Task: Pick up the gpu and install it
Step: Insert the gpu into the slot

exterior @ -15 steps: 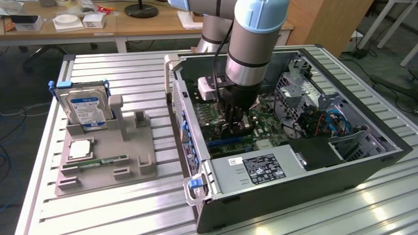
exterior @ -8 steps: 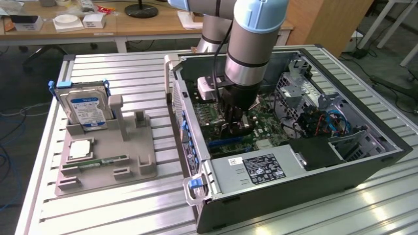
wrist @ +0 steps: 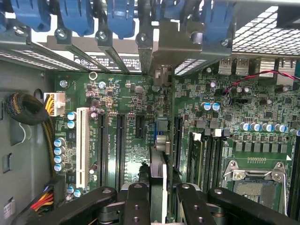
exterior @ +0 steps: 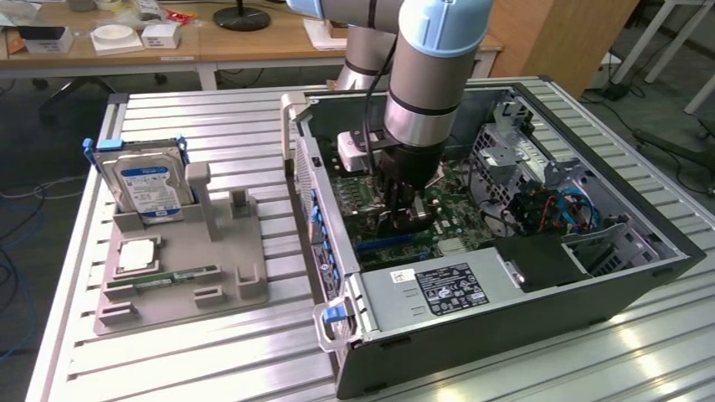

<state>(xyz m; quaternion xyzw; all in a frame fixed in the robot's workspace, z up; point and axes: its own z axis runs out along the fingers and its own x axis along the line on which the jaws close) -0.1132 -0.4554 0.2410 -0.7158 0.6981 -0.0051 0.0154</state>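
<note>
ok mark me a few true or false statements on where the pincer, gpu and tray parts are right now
1. The pincer is down inside the case, over the motherboard. True.
2. The pincer grips the hard drive. False: it is shut on the gpu, held edge-on above the slots; the hard drive stands upright in the tray.
3. The ram stick lies flat on the tray. True.
4. The case is closed up. False: its side is open and the motherboard is exposed.
</note>
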